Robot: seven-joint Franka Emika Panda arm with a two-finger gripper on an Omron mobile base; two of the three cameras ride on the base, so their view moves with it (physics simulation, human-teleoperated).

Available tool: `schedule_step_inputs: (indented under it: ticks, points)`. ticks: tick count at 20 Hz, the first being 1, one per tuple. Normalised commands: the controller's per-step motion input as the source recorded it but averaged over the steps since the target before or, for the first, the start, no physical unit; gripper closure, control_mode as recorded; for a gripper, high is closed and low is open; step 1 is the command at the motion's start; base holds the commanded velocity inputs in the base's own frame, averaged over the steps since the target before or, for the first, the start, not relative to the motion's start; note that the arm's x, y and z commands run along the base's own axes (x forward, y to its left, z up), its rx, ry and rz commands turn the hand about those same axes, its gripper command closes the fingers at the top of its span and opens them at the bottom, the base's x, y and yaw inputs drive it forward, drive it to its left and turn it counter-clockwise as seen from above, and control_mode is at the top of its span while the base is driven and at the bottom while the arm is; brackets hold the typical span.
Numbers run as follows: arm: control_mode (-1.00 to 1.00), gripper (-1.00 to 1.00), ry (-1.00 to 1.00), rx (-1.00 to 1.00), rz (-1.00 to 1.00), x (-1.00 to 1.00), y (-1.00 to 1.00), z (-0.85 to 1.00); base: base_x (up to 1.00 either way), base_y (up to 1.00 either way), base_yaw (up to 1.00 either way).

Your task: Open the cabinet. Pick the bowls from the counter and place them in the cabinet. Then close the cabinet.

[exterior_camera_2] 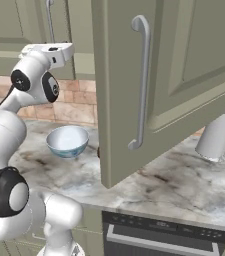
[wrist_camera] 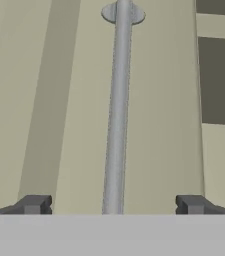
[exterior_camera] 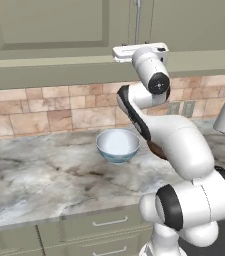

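Cabinet (wrist_camera: 49, 100) handle (wrist_camera: 116, 115), gripper (wrist_camera: 114, 204) open astride

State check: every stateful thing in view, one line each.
Olive-green upper cabinet door with the silver bar handle: closed, handle between the jaws, not gripped.
Two-finger gripper: open.
Deep white bowl with pale blue outside: upright, empty, on the marble-look counter.
Near olive-green cabinet door: swung open.

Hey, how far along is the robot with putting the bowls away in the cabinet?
Nothing is finished yet. In hand: the open fingers straddle the long silver bar handle of the olive-green wall cabinet door, not gripping it. Left: open the door, move the glossy white bowl and the dark brown wooden bowl off the marble-look counter into the cabinet, then close it.
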Motion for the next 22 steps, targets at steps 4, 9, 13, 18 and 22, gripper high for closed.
schedule_step_inputs:
  ticks: [4, 9, 13, 18, 22]
  points:
    - [-1.0, 1.0, -0.01, 0.0, -0.02, 0.48, 0.05, 0.0, 0.0, 0.0, 0.0]
    - [-1.0, 1.0, -0.04, 0.0, -0.02, 0.27, 0.01, 0.0, 0.0, 0.0, 0.0]
    - [-1.0, 1.0, -0.01, 0.04, -0.01, 0.33, 0.0, -0.01, 0.0, 0.0, 0.0]
    - [-1.0, 1.0, 0.2, 0.3, 0.05, 0.08, -0.05, -0.2, 0.0, 0.0, 0.0]
    - [-1.0, 1.0, 0.17, 0.3, 0.22, -0.37, 0.18, 0.0, 0.0, 0.0, 0.0]
